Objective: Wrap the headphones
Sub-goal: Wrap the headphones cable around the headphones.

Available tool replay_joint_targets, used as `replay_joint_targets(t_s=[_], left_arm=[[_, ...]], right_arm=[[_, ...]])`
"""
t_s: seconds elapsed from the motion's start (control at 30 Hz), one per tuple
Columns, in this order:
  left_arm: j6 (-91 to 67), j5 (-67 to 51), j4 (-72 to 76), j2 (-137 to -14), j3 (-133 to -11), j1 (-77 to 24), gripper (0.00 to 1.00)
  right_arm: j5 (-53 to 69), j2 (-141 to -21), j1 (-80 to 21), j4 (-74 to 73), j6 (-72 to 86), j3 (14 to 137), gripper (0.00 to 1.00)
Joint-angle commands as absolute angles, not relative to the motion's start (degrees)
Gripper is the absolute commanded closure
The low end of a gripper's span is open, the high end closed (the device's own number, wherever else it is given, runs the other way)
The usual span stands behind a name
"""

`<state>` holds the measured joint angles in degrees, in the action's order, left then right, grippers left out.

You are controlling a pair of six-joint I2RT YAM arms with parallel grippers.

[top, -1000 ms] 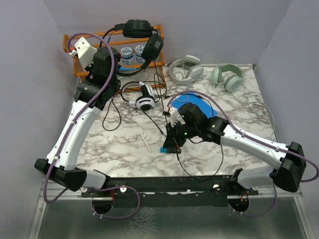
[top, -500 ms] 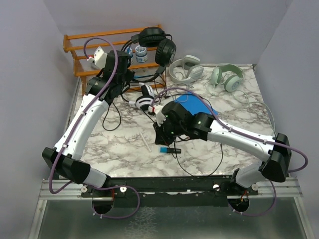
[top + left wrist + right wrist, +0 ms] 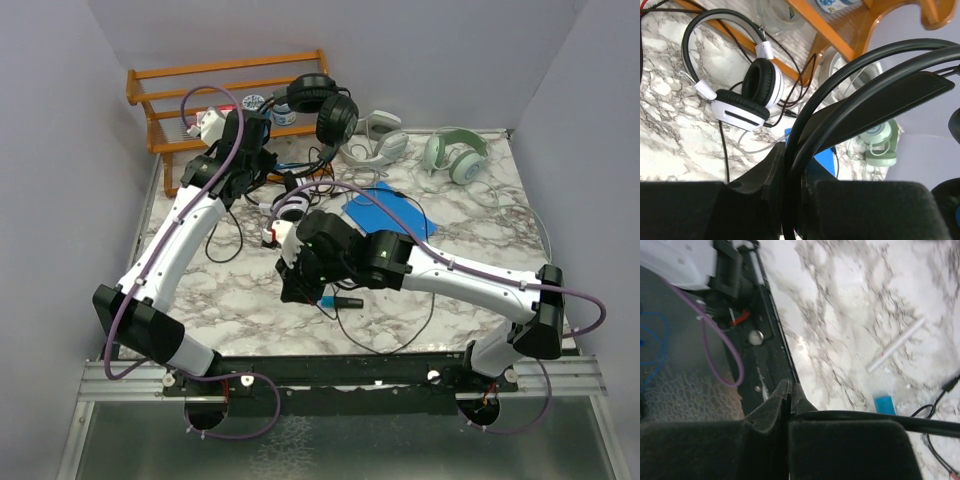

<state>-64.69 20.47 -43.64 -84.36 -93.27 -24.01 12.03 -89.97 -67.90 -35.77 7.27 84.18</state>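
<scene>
My left gripper (image 3: 280, 108) is shut on the headband of the all-black headphones (image 3: 325, 105), held up in the air in front of the rack. The band (image 3: 865, 90) runs straight between the jaws of the left gripper (image 3: 795, 165). A white-and-black pair (image 3: 290, 205) (image 3: 747, 95) lies on the marble below, among tangled cables. My right gripper (image 3: 296, 285) (image 3: 790, 390) hovers high over the front middle, shut on a thin black cable (image 3: 880, 419) that leaves its jaws to the right. A pale grey-white pair (image 3: 372, 138) and a pale green pair (image 3: 455, 155) rest at the back.
An orange wooden rack (image 3: 160, 85) with jars (image 3: 252, 101) stands at the back left. A blue sheet (image 3: 390, 212) lies mid-table. A white stick (image 3: 895, 345) and a blue-tipped marker (image 3: 340, 299) lie near the right gripper. Loose black cable loops toward the front edge (image 3: 400, 345).
The left arm has carried the black headphones rightward, off the rack. The right arm has swung left and a little upward with the cable in its jaws.
</scene>
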Motion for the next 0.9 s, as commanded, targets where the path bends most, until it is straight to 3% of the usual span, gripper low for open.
replay_joint_targets(t_s=[0.0, 0.2, 0.57, 0.73, 0.87], left_arm=[[-66.7, 19.8, -41.8, -86.7, -94.2, -23.9, 1.00], [-59.7, 25.0, -42.6, -87.3, -92.9, -24.1, 1.00], [-31.2, 49.2, -37.8, -78.4, -81.1, -33.4, 1.00], [-21.9, 49.1, -36.1, -74.3, -75.7, -34.0, 1.00], [-14.3, 42.2, -34.2, -70.8, -72.6, -34.5, 1.00]], right_arm=[[17.8, -87.5, -69.9, -36.5, 4.2, 88.6, 0.99], [12.0, -83.1, -69.9, -41.6, 2.8, 96.0, 0.99], [-16.6, -81.9, -69.8, -53.0, -5.0, 101.6, 0.99], [-27.0, -79.3, -69.6, -48.9, -6.8, 98.9, 0.99], [-32.4, -77.3, -66.8, -43.4, -8.6, 95.6, 0.99]])
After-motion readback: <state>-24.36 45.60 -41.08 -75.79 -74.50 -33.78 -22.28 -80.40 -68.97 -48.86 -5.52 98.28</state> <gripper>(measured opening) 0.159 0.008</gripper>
